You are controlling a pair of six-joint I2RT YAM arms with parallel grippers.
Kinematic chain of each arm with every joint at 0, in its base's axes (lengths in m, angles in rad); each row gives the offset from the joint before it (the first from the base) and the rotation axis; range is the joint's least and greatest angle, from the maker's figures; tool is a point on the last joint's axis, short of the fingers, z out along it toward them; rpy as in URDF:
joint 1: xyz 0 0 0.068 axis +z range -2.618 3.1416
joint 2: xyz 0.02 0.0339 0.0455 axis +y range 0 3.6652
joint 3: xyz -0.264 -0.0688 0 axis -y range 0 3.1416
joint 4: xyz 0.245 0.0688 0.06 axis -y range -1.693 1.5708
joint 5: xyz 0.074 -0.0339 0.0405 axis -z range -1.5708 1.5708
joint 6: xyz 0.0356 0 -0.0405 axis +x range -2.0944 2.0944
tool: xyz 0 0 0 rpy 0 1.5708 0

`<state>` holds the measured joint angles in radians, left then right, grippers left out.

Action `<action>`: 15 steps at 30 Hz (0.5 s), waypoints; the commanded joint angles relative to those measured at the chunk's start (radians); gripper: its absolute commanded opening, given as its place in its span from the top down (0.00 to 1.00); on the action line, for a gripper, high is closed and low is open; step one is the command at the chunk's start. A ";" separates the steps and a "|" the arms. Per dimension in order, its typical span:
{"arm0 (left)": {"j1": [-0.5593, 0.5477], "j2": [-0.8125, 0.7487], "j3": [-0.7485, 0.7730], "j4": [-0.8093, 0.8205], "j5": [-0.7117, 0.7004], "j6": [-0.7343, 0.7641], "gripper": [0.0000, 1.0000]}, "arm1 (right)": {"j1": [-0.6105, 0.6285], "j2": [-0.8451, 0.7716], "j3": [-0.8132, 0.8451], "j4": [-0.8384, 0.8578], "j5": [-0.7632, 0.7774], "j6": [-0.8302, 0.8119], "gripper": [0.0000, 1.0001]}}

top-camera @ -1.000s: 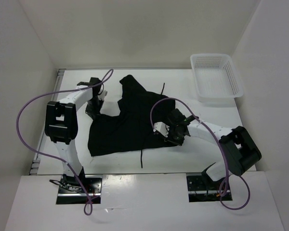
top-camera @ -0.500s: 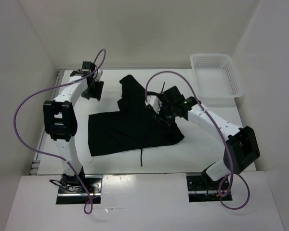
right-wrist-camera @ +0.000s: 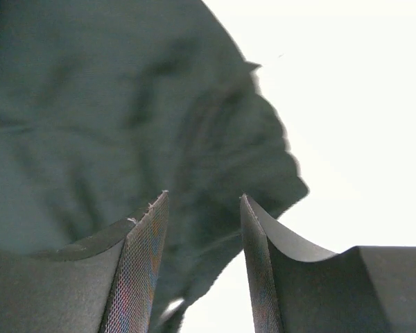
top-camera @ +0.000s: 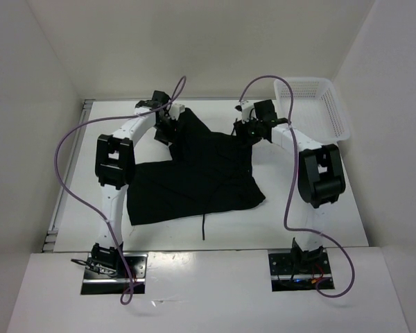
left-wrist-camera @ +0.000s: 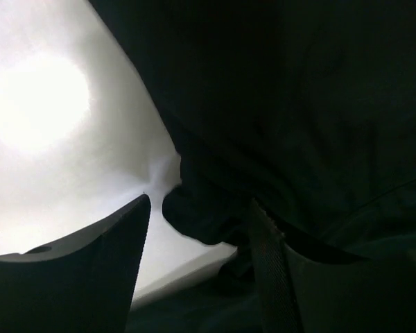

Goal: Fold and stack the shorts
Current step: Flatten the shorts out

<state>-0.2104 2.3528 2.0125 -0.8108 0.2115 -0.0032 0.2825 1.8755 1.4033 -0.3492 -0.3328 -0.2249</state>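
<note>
The black shorts [top-camera: 194, 173] are spread over the middle of the worktop [top-camera: 278, 180], and one part reaches toward its far edge. Near that edge, the left claw [left-wrist-camera: 200, 205] is held wide open, with a fold of cloth between its fingers but not pinched. The right claw [right-wrist-camera: 203, 198] is opened a little over the cloth, and nothing is gripped. The shorts are likely soft, light and floppy, so two corners of one edge should be pinched and lifted evenly.
</note>
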 commanded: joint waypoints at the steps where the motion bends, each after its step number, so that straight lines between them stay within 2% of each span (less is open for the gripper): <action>1: 0.009 0.026 0.086 0.011 0.101 0.003 0.34 | -0.032 0.051 0.094 0.078 0.023 0.016 0.48; 4: -0.001 0.048 0.098 0.012 0.101 0.003 0.42 | -0.051 0.103 0.105 0.099 0.060 0.016 0.48; 5: -0.001 0.048 0.082 0.012 0.101 0.003 0.50 | -0.051 0.112 0.105 0.099 0.060 0.016 0.48; 8: -0.001 0.027 0.025 0.012 0.079 0.003 0.65 | -0.051 0.137 0.080 0.099 0.046 0.016 0.46; 9: -0.001 0.013 0.011 0.012 0.065 0.003 0.76 | -0.051 0.146 0.080 0.110 0.046 0.016 0.46; 12: 0.008 -0.012 -0.052 0.012 0.065 0.003 0.81 | -0.051 0.157 0.057 0.134 0.092 0.025 0.46; 15: 0.008 -0.023 -0.093 0.012 0.083 0.003 0.93 | -0.051 0.182 0.048 0.144 0.127 0.035 0.50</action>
<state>-0.2077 2.3516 1.9686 -0.7704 0.2775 -0.0059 0.2264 2.0270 1.4467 -0.2745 -0.2523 -0.2058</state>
